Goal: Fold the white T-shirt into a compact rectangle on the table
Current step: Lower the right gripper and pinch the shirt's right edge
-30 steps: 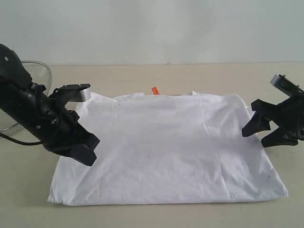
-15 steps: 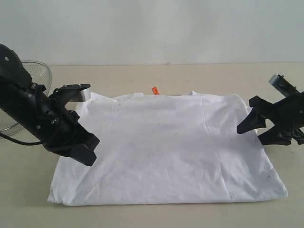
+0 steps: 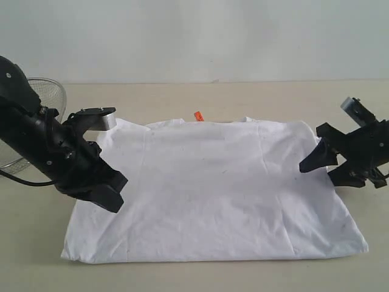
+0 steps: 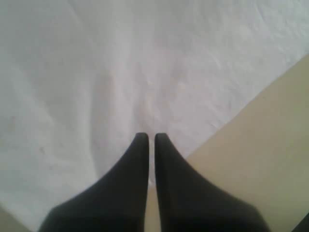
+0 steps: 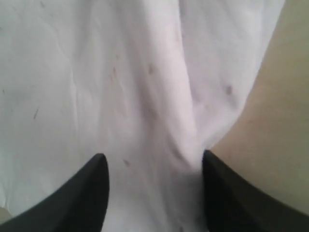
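Grippers: left gripper (image 3: pixel 113 196) pressed together at the left edge of the white T-shirt (image 3: pixel 219 194); right gripper (image 3: pixel 316 170) spread, cloth between its jaws at the right edge. Shirt spread flat on the table (image 3: pixel 243 97), orange tag (image 3: pixel 198 116) at the far side.

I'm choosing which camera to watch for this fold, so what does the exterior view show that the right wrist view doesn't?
Only the exterior view: the whole white T-shirt spread out, its orange neck tag, the left gripper shut over the shirt's left side, and a round wire mesh behind that arm. Only the right wrist view: a raised crease in the fabric running between the jaws. Both: the shirt, the table, and the right gripper, open at the shirt's edge.
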